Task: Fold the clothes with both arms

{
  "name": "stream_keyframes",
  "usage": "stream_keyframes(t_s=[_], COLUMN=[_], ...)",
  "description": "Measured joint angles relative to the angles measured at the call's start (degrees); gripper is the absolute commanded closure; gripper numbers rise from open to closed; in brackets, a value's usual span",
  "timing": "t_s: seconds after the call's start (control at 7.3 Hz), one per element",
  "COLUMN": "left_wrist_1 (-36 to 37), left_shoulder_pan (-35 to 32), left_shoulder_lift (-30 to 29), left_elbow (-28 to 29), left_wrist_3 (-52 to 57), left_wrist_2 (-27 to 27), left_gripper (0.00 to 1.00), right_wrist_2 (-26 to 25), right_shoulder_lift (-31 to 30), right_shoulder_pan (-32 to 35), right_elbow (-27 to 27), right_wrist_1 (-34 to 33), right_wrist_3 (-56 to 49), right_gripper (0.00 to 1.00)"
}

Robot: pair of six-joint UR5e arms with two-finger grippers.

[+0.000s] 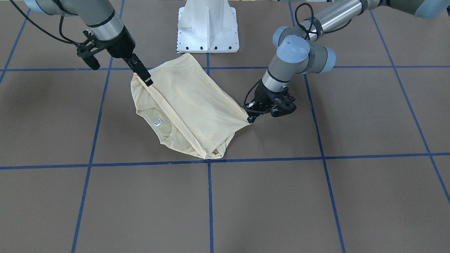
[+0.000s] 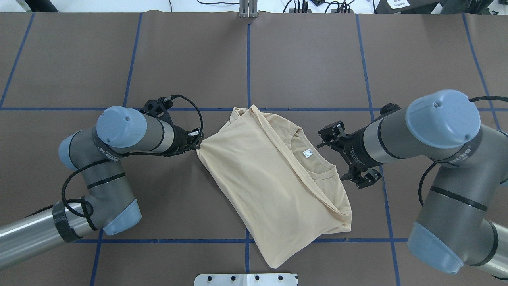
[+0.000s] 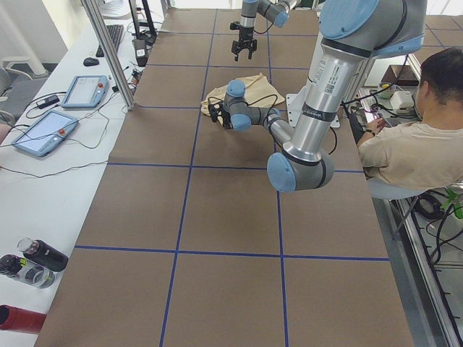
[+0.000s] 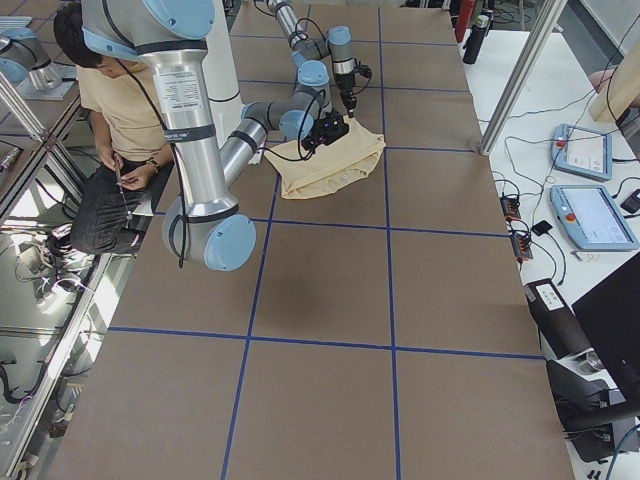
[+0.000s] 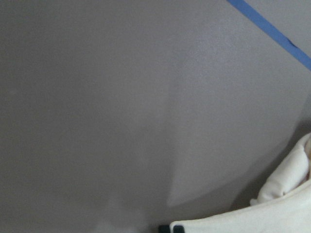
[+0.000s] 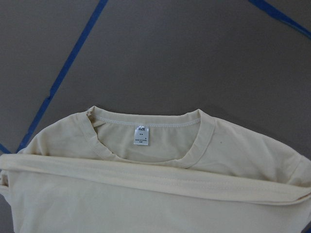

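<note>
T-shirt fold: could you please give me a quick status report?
Left gripper: jaws shut on T-shirt corner. Right gripper: jaws open above its edge, empty. T-shirt part-folded, neck label showing. Nothing seen blocking.

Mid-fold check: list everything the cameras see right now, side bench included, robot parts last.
T-shirt: one, pale cream-yellow, partly folded at the table's middle.
neck label: one, white, inside the collar.
table: one, brown with a blue tape grid.
pedestal base: one, white, at the table's robot-side edge.
control pendants: two, grey-blue, on the white bench along the table.
bottles: three, dark, clear and red, at the bench's near end in the left side view.
person: one, beige top, seated beside the robot.
arms: two, silver-grey with light-blue caps, either side of the shirt.
left gripper: one, black, shut on the T-shirt's edge.
right gripper: one, black, open, at the collar side.
</note>
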Motion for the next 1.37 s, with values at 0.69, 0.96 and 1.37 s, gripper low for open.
stream_keyframes(t_s=[0.69,0.96,1.37], left_wrist_1=[-8.72,-9.24,-8.73], left_shoulder_pan=[-9.68,-10.81,-12.26], left_shoulder_lift=[-15.24,-15.56,-5.71], left_elbow=[21.32,21.04,8.43], left_wrist_3=[9.75,9.96,10.22], left_wrist_2=[0.88,0.42,-3.77], left_gripper=[0.49,0.51,0.51], right_wrist_2=[-2.62,-8.35,-15.65], right_shoulder_lift=[5.40,8.01,10.85], right_shoulder_pan=[-0.79,-4.55,-11.97], right_elbow=[-3.39,-4.58,-5.43], right_wrist_1=[0.12,0.49,-0.57], right_wrist_3=[-0.10,0.12,-6.16], right_gripper=[0.00,0.01,0.19])
